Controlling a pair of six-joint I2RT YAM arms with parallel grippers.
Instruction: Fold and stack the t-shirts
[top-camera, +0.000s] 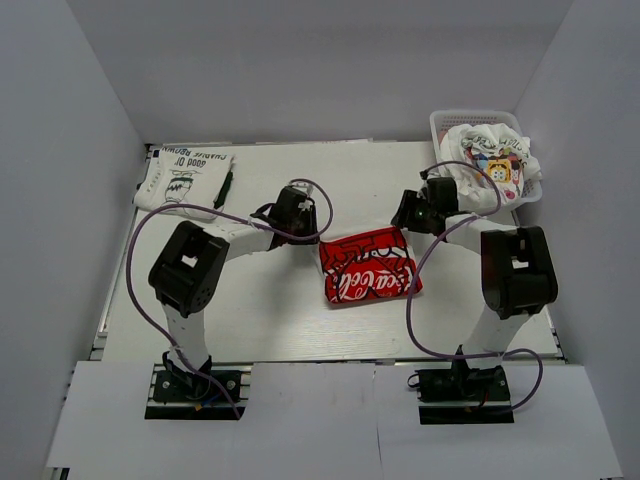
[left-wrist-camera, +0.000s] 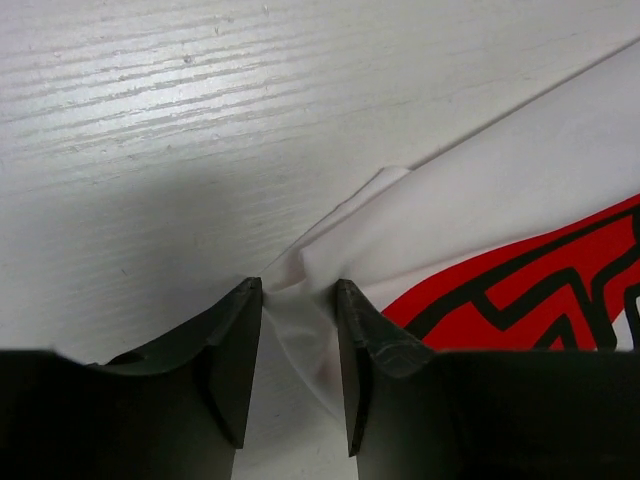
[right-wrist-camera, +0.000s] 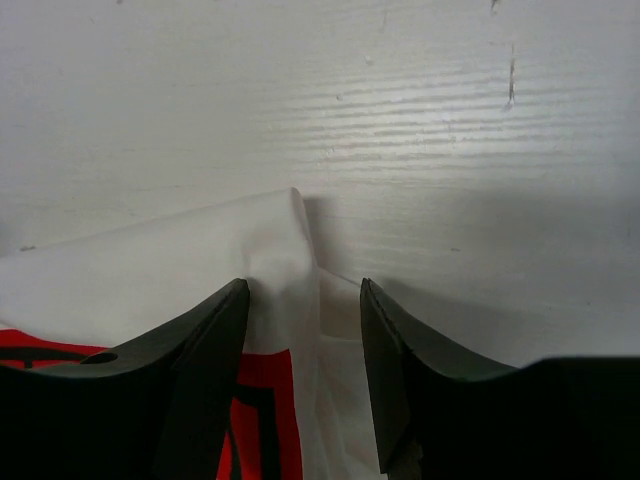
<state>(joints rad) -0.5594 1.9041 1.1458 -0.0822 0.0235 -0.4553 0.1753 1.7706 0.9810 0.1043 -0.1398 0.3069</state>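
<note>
Left gripper stood part open, its dark wedge-shaped fingers straddling a soft, puckered white corner of the red-logo t-shirt. Right gripper gaped likewise over another white corner, seemingly not pinching it. Folded into a flat rectangle, that shirt lay mid-way across the grained white table, long axis left-to-right, right end tilted slightly away from the arm bases.

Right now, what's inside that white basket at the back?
A crumpled white t-shirt with a colourful cartoon print fills the basket. Whatever lies beneath it is covered.
</note>
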